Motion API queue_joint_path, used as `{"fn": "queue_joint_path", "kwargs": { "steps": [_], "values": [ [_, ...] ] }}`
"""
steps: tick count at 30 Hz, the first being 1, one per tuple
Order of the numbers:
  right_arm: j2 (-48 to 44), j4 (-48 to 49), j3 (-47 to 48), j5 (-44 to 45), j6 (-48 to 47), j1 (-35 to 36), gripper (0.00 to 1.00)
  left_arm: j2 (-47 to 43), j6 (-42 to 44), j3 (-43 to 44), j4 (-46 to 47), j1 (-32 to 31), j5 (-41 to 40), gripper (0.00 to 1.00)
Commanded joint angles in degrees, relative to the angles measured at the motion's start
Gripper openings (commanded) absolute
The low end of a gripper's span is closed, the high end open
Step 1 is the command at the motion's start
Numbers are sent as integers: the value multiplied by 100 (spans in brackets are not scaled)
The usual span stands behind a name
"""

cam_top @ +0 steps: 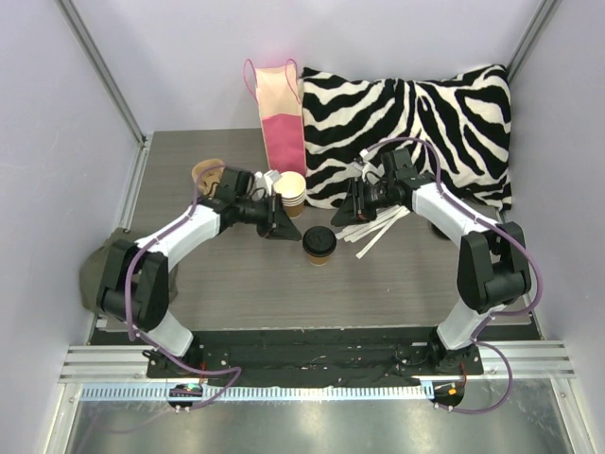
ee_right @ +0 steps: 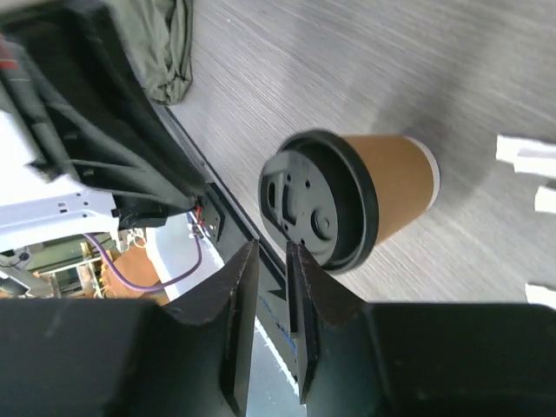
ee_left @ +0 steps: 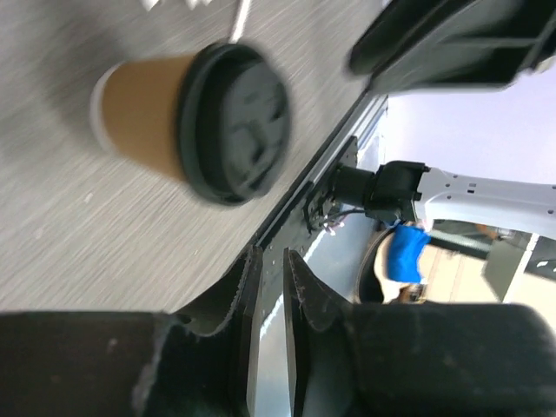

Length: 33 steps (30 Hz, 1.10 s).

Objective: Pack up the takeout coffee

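A kraft-brown takeout coffee cup with a black lid stands upright on the grey table, between the two arms. It also shows in the left wrist view and the right wrist view. A stack of cream-white cups stands beside the left wrist. My left gripper hangs left of the lidded cup, apart from it, its jaws a narrow gap apart and empty. My right gripper is just right of the cup, also barely open and holding nothing.
A pink and cream paper bag leans at the back against a zebra pillow. A tan pulp carrier sits behind the left arm. White paper sticks lie under the right gripper. An olive cloth hangs off the left edge.
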Motion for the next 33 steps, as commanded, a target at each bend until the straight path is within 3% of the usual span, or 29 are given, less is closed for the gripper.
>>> {"fn": "queue_joint_path", "kwargs": {
  "steps": [1,7,20,33],
  "values": [
    [-274,31,-284,454,-33,23,27,79,-65,658,348,-416,-338,18],
    [-266,-5,-311,1088,-69,75,30,502,-82,1045,295,-732,-629,18],
    [-29,-136,-425,1405,-227,357,32,1064,-170,790,436,-917,-743,17],
    [349,-146,-583,1633,-403,445,20,1275,-126,720,313,-917,-866,11]
  ]
}}
